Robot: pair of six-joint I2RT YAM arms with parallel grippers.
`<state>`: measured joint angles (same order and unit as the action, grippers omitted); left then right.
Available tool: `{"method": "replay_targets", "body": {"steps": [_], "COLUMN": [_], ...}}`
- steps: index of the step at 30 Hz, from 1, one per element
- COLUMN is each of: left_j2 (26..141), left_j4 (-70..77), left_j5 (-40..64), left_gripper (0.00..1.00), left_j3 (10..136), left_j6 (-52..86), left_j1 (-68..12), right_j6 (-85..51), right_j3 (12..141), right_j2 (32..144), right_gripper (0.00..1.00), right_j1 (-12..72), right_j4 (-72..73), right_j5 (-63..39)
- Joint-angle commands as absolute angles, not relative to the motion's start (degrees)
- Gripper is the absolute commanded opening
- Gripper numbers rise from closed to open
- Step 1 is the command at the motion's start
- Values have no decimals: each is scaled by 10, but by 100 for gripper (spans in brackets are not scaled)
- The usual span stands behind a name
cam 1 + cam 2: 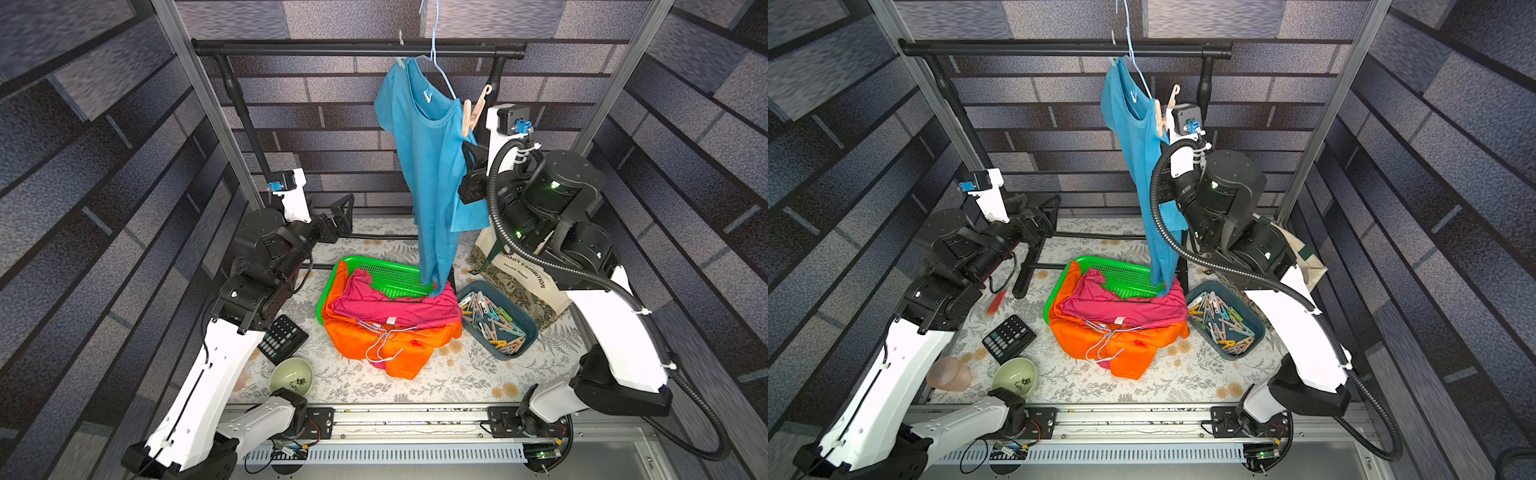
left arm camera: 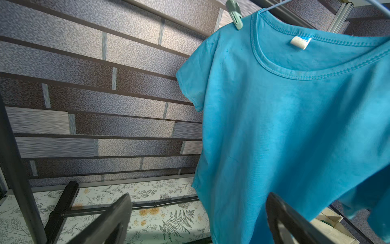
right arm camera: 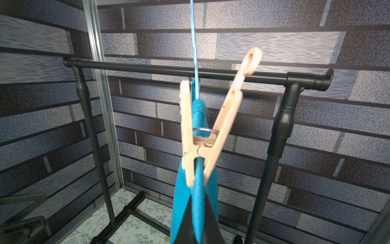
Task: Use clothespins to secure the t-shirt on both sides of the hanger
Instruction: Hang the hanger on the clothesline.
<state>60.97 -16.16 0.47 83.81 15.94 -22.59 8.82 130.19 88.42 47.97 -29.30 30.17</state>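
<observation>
Lying in a blue bin (image 1: pixel 517 309) near right are the spare clothespins (image 1: pixel 494 320). Farther back, the left gripper (image 1: pixel 343 210) gapes wide, empty. The right gripper (image 1: pixel 467 146) is closed tight below a peach clothespin (image 3: pixel 202 135) clipped on the t-shirt (image 1: pixel 428 166), perhaps pinching cloth. A mint clothespin (image 2: pixel 235 14) grips the other shoulder on the hanger (image 1: pixel 442 75).

- I read the t-shirt (image 1: pixel 432 166) as plain turquoise blue, with a white tag at the neck
- The hanger (image 3: pixel 194 42) is pale blue wire
- I see one peach clothespin (image 1: pixel 471 114) and one mint-green clothespin (image 2: pixel 235 14)
- The loose clothespins (image 1: pixel 490 318) are mixed pastels (peach, white, mint, pink, yellow) in a dark teal tray (image 1: pixel 530 328)
- The basket (image 1: pixel 390 276) is bright green, with a magenta garment (image 1: pixel 399 307) and an orange garment (image 1: pixel 399 349)
- The table cover (image 1: pixel 457 374) is white, printed with grey ferns and yellow flowers
- The walls (image 1: pixel 83 124) show a grey brick pattern, and the rail (image 1: pixel 357 50) is black
</observation>
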Motion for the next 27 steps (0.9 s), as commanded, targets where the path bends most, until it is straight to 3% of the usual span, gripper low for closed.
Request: {"method": "replay_targets", "body": {"steps": [1, 10, 22, 23, 25, 27], "left_j2": [612, 643, 704, 708, 716, 728], "left_j4": [-171, -171, -197, -197, -197, -199], "left_j5": [26, 49, 27, 26, 27, 24], "left_gripper": [100, 100, 100, 100, 100, 100], "left_j3": [835, 831, 861, 859, 853, 847], "left_j6": [166, 177, 132, 133, 136, 135], "left_j1": [-225, -230, -290, -290, -292, -294], "right_j6": [58, -41, -84, -89, -97, -101], "right_j3": [1327, 1328, 1151, 1128, 1086, 1056], "right_j2": [885, 915, 896, 888, 872, 855], "right_gripper": [0, 0, 0, 2, 17, 44], "right_j1": [443, 336, 306, 302, 298, 294], "right_j4": [-285, -326, -273, -260, -238, -234], "right_j5": [294, 188, 128, 122, 119, 117]}}
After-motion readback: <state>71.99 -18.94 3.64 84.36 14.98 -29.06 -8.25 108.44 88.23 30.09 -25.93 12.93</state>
